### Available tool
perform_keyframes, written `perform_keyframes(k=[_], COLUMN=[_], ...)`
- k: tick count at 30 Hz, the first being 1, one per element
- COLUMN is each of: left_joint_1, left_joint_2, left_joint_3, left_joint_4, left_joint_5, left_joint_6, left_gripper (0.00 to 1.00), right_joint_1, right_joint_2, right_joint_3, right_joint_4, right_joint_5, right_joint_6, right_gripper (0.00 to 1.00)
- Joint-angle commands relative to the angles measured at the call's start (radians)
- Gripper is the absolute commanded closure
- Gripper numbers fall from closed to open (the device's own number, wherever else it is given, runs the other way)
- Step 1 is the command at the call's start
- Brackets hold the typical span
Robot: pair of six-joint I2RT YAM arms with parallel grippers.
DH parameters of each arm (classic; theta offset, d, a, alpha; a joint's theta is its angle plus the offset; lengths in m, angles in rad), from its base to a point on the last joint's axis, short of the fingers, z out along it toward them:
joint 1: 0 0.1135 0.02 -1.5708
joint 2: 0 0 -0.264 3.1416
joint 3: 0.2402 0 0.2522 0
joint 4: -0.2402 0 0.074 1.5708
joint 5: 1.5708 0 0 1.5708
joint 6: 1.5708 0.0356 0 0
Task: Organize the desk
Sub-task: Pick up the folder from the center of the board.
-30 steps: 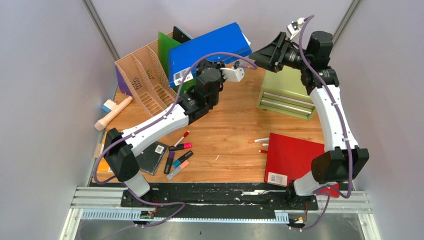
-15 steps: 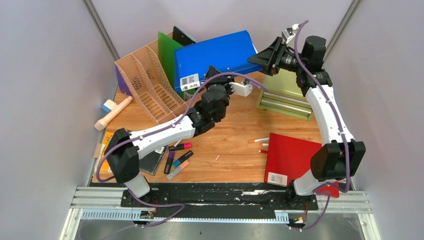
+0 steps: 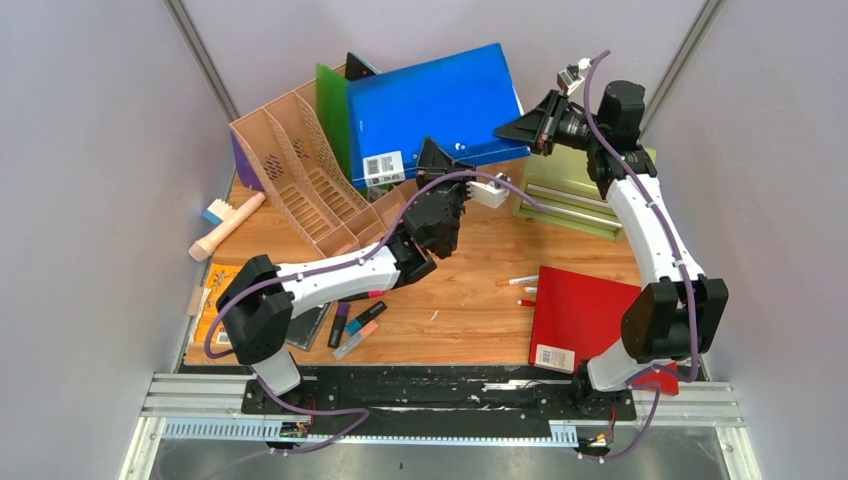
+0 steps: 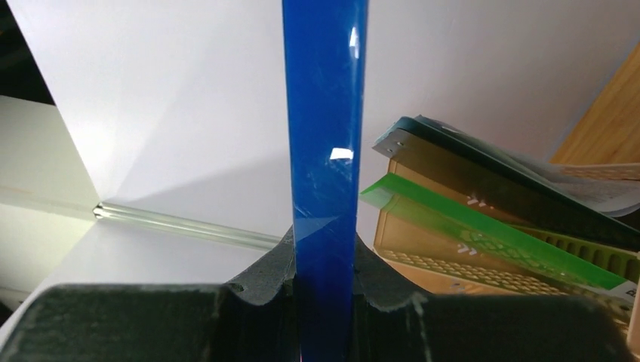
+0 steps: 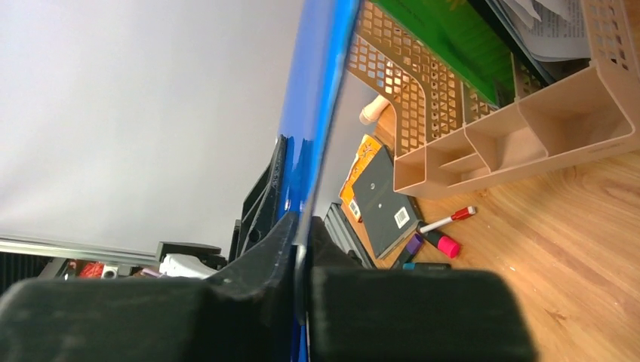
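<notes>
Task is judged partway done. Blue folder (image 3: 440, 105) is being held aloft at far centre, clamped shut on by left end effector (image 3: 432, 160) and right end effector (image 3: 512, 130). Green folder (image 3: 332, 105) is being kept in the rack (image 3: 300, 180). Red folder (image 3: 585, 310) and markers (image 3: 358, 322) are being left loose on the tabletop (image 3: 470, 265), which fills the middle of the scene: orange-brown wood grain, black near rail.

Rear: blue folder (image 3: 440, 105), held nearly flat and tilted, beside a green folder (image 3: 333, 100) at the far end of a tan file rack (image 3: 290, 160). Right: green drawer cabinet (image 3: 575, 195); red folder (image 3: 585, 310) flat on the desk (image 3: 470, 290), pens (image 3: 520, 282) just beside it. Left: markers (image 3: 358, 325), black notebook (image 3: 306, 328), peach-handled brush (image 3: 228, 225).
</notes>
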Motion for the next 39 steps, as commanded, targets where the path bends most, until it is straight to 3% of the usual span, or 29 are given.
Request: perform_keyframes(k=[1, 5, 7, 8, 14, 17, 18, 19, 22, 29, 39], left_joint_1=[-0.018, -0.019, -0.018, -0.020, -0.019, -0.019, -0.020, -0.019, -0.015, 0.070, 0.391], left_joint_2=[0.020, 0.019, 0.014, 0.010, -0.024, -0.073, -0.110, -0.130, -0.210, -0.255, -0.194], left_joint_3=[-0.018, -0.043, -0.059, -0.072, -0.149, -0.162, -0.156, -0.129, -0.026, 0.284, 0.675], left_joint_4=[0.238, 0.233, 0.215, 0.211, 0.125, -0.046, -0.192, -0.275, -0.725, -1.254, -1.484], left_joint_5=[0.004, -0.011, -0.017, -0.018, -0.019, -0.009, 0.008, 0.024, 0.142, 0.452, 1.083], left_joint_6=[0.131, 0.133, 0.117, 0.105, 0.032, -0.132, -0.183, -0.308, -0.614, -0.928, -1.151], left_gripper=[0.98, 0.88, 0.67, 0.50, 0.05, 0.00, 0.00, 0.00, 0.00, 0.00, 0.00], right_joint_1=[-0.005, -0.041, -0.059, -0.093, -0.190, -0.236, -0.242, -0.245, -0.246, -0.246, -0.229], right_joint_2=[-0.046, -0.069, -0.080, -0.087, -0.126, -0.136, -0.138, -0.141, -0.144, -0.186, -0.308], right_joint_3=[-0.019, -0.027, -0.027, -0.027, -0.021, -0.016, -0.011, 0.000, 0.041, 0.122, 0.106], right_joint_4=[0.061, 0.061, 0.061, 0.061, 0.059, 0.053, 0.039, 0.017, -0.043, -0.215, -0.537], right_joint_5=[-0.005, 0.000, -0.001, -0.002, -0.002, 0.000, 0.007, 0.016, 0.027, 0.019, -0.033], right_joint_6=[-0.001, -0.007, -0.009, -0.009, -0.036, -0.075, -0.103, -0.142, -0.252, -0.548, -0.964], right_gripper=[0.99, 1.00, 1.00, 1.00, 1.00, 1.00, 1.00, 1.00, 1.00, 1.00, 1.00])
